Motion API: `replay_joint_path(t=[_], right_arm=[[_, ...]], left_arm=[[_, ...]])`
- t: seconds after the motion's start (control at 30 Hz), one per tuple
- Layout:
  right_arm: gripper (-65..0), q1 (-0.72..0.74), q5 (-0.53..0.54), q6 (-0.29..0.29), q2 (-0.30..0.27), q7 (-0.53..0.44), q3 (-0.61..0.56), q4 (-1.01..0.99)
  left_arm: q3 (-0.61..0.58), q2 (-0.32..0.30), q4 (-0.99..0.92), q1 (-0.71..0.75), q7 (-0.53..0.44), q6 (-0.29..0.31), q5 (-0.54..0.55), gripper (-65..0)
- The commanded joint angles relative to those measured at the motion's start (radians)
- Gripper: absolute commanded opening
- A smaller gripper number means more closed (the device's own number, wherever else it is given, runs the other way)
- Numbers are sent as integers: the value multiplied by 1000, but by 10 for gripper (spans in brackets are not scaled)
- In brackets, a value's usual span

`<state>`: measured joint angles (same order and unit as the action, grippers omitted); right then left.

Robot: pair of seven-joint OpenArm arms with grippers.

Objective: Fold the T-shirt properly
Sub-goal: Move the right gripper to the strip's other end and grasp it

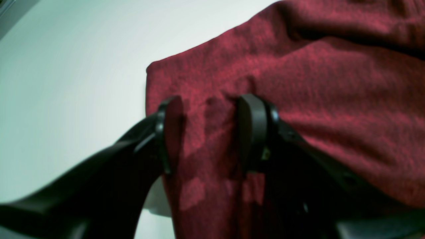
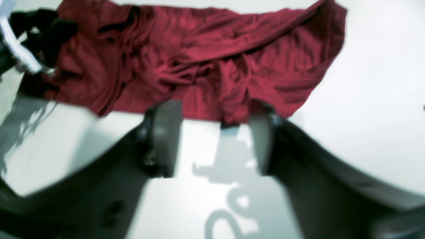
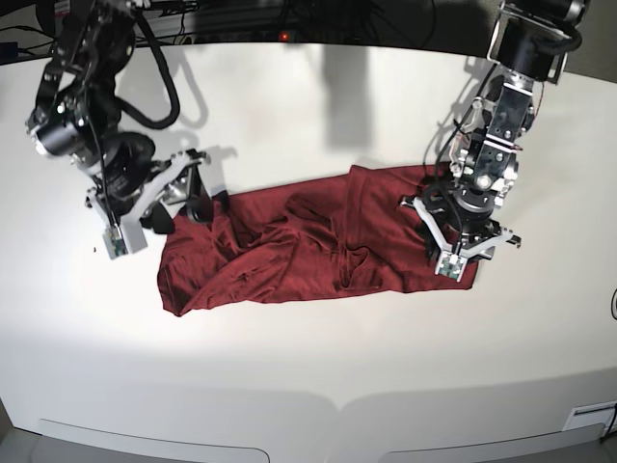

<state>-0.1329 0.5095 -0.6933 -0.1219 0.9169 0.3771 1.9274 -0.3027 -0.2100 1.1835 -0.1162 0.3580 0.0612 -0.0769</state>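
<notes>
The white tabletop (image 3: 308,386) carries the T-shirt (image 3: 308,241), a maroon garment lying crumpled in a long band across its middle, running from near the left side toward the right, with heavy wrinkles and folds through its centre.

The left arm reaches down from the tabletop's far right corner, its wrist bent so that the left gripper (image 1: 212,132) points down onto the right end of the shirt. Its jaws stand apart with a ridge of maroon cloth between them, and both fingers press into the fabric; whether the cloth is truly pinched cannot be told.

The right arm comes from the far left corner and hangs over the shirt's left end. The right gripper (image 2: 215,136) is spread wide with nothing between its fingers, above bare tabletop just beside the shirt's edge.
</notes>
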Motion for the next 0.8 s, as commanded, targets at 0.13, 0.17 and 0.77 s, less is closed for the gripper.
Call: replay_joint_path(t=[0.13,0.17,0.77], right_arm=[[-212,115,-26,-5,-5,-95,2,-113],[-213,142,-57,-5,-6,-108,2,-142],[-213,448,-163,18,-150,-74,3,-704]], left_arm=[[-5,-4,-25,24,149,32,-1,-380],[-5,-4,-24,24,149,32,-1,-380],[-5,-4,-24,25,165,32,-1,-380]])
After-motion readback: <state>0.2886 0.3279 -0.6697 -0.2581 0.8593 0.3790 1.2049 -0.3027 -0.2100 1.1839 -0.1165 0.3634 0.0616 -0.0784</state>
